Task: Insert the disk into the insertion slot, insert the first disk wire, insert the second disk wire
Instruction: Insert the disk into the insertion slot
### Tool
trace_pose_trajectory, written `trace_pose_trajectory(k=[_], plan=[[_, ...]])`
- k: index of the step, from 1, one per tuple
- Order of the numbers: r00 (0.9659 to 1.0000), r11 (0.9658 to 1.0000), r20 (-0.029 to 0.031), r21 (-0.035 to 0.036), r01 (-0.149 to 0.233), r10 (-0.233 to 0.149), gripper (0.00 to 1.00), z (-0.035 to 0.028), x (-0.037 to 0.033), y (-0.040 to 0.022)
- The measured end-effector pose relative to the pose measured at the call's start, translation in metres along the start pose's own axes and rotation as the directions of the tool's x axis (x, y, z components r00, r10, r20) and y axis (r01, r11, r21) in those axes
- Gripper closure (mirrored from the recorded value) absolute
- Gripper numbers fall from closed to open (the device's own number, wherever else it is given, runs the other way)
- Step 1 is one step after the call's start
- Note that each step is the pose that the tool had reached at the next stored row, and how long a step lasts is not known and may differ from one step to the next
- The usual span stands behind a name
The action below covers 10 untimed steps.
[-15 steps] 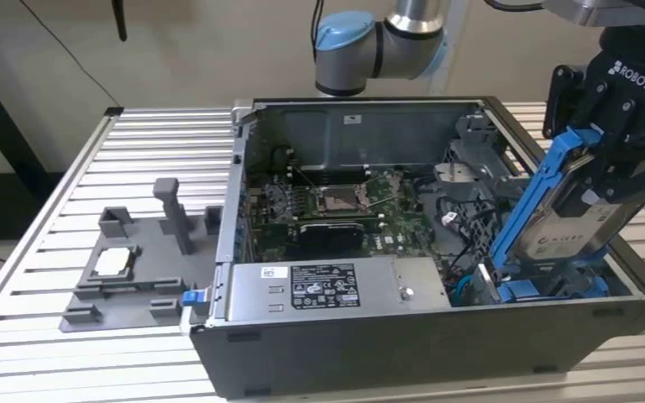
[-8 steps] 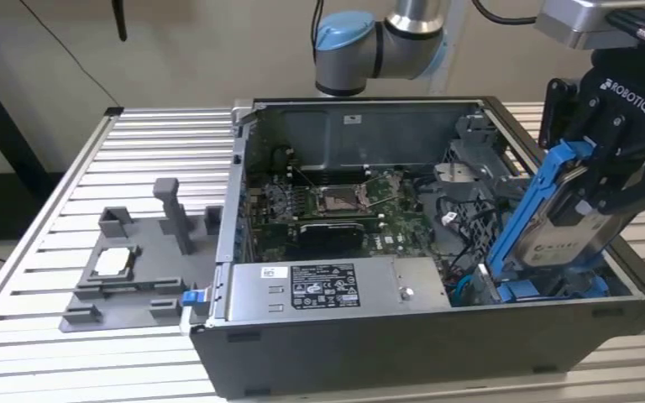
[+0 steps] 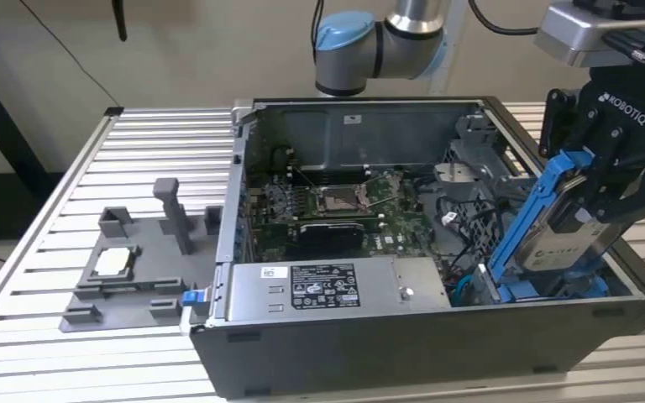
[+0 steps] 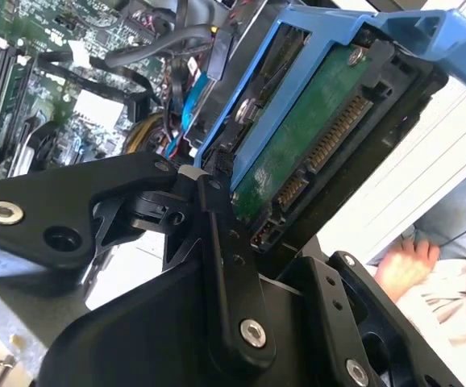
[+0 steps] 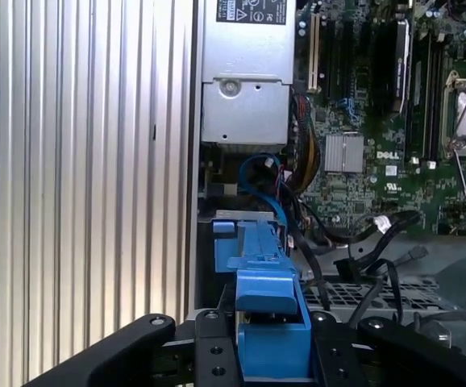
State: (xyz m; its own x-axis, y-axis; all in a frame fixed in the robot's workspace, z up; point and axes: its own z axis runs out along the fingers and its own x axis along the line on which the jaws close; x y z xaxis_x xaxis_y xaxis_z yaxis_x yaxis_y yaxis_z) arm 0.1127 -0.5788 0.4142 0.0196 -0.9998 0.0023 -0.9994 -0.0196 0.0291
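Clenching the one flat, rectangular disk [image 3: 556,243] by its broad faces, the black gripper [image 3: 605,210] held it tilted over the one dark metal insertion slot [image 3: 541,290] just beneath.

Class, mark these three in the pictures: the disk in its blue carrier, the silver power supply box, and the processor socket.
disk [image 3: 560,245], exterior view, on its pale labelled face.
silver power supply box [image 3: 322,286], exterior view, on its white label.
processor socket [image 3: 338,200], exterior view, on its centre.
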Motion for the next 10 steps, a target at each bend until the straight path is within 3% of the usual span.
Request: trace_pose_trajectory(k=[6,10], plan=[[0.9998,1.0,0.0191,0.0004,0.0,0.0,0.67,0.0074,-0.0001,-0.0033],[0.9997,1.0,0.0254,0.0006,0.001,-0.001,0.67,0.009,-0.0003,-0.0035]])
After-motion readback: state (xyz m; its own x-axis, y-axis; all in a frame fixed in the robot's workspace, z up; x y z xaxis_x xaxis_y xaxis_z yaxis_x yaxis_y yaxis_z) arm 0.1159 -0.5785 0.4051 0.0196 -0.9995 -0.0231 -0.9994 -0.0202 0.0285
